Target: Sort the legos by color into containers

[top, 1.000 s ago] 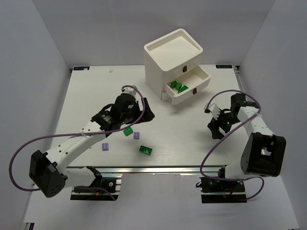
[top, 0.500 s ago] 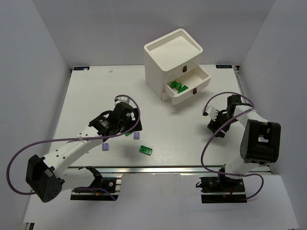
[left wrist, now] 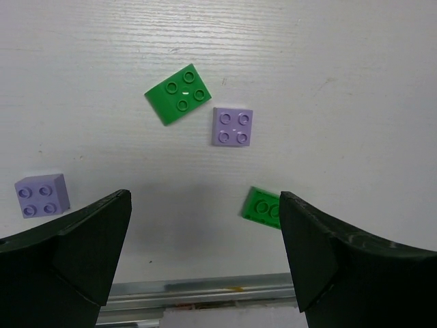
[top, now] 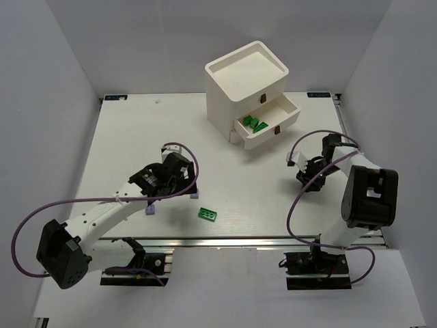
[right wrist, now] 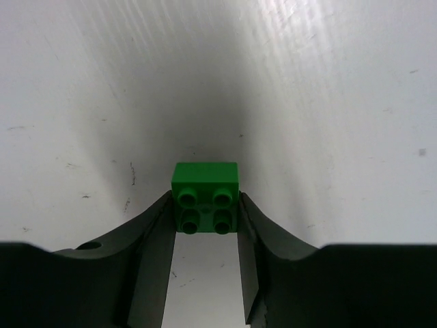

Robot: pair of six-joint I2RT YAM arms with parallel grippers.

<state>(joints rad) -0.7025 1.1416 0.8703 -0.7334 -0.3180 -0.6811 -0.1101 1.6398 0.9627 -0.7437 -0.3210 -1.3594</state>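
**Right gripper** point(right wrist: 205, 205): jaws pressed in on the held green brick point(right wrist: 205, 193), pinching it by two opposite sides.
- The brick is square and bright green, with four studs facing the camera.
- It sits low over the white table point(right wrist: 321, 102), with a dark shadow beyond it. Whether it touches the table cannot be told.
- Only the right wrist view shows this brick. From above, the gripper hides it. That view places the gripper at the right side of the table, nearer the front than the chest point(top: 235, 102).

**Left gripper** point(left wrist: 205, 198): jaws spread wide, holding nothing, hanging over loose bricks near the table's front edge.
- Loose green square point(left wrist: 178, 94): four studs, lying askew. It is covered by the arm in the top view.
- Middle purple brick point(left wrist: 232, 126): pale purple, square, four studs, just beside the green square but not touching it.
- Outer purple brick point(left wrist: 42, 195): the same kind, off to the left.
- Long green brick point(top: 209, 214): seen whole from above. The left wrist view shows only one end of it, past the right-hand finger.

**Chest**: a white cube with a recessed top, standing at the back of the table.
- Open drawer point(top: 263, 141): pulled out, with a dark pull.
- Stored green bricks point(top: 254, 124): lying inside the drawer. Their count is unclear.
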